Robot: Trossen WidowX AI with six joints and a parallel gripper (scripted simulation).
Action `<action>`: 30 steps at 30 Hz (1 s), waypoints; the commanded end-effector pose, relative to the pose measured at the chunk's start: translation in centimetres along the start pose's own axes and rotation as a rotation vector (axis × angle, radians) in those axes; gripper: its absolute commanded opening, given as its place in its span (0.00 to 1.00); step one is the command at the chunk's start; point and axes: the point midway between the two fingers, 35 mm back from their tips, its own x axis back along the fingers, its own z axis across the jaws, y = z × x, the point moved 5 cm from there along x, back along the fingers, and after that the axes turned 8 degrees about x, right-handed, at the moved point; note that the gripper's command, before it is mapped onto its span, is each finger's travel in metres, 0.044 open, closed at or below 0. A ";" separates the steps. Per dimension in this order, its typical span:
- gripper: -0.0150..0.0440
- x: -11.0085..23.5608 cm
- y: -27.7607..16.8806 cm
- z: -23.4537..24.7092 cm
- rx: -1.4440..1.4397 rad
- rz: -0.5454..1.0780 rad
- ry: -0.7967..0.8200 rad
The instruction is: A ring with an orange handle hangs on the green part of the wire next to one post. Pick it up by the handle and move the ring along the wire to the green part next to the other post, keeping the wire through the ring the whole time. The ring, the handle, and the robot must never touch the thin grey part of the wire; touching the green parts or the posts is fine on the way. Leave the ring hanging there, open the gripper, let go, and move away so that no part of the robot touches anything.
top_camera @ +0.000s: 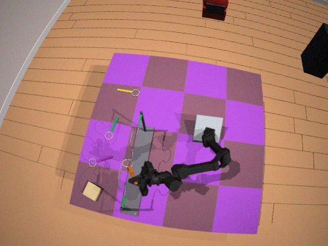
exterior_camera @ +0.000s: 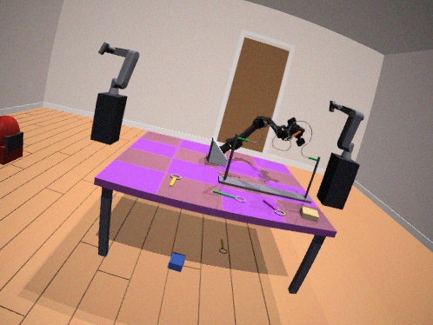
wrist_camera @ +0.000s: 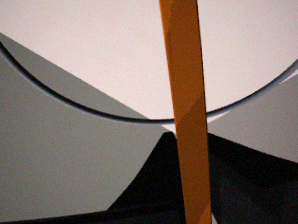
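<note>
Top view puts the black arm reaching from its pale base plate (top_camera: 215, 120) at centre right toward the lower left of the frame, where the pincer (top_camera: 136, 180) is clamped narrowly on the orange handle (top_camera: 131, 171). The ring (top_camera: 127, 162) sits at the handle's far end, just left of the long grey board (top_camera: 141, 148) that carries the two posts. In the outside view the ring and handle (exterior_camera: 299, 135) hang high above the table (exterior_camera: 139, 175), right of centre, partway along the looping wire (exterior_camera: 280, 142) and closer to the post with the green stub (exterior_camera: 312, 158) at the right than to the other green stub (exterior_camera: 240, 140) at the left. The wrist view shows the handle (wrist_camera: 182, 96) running up the middle of the frame between dark fingers, with a thin dark curve crossing behind it. Whether the wire passes cleanly through the ring cannot be told at this size. By my judgement the carrying step is under way. Which green end is the goal cannot be told from these views alone. The next move calls for following the wire's bends with the ring centred on it, keeping handle and fingers off the grey stretch.
</note>
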 end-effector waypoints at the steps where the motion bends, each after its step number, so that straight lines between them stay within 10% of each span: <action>1: 0.00 0.0 -0.1 -0.2 -0.034 -0.004 0.019; 30: 0.00 0.9 -0.5 -5.3 0.239 0.057 -0.130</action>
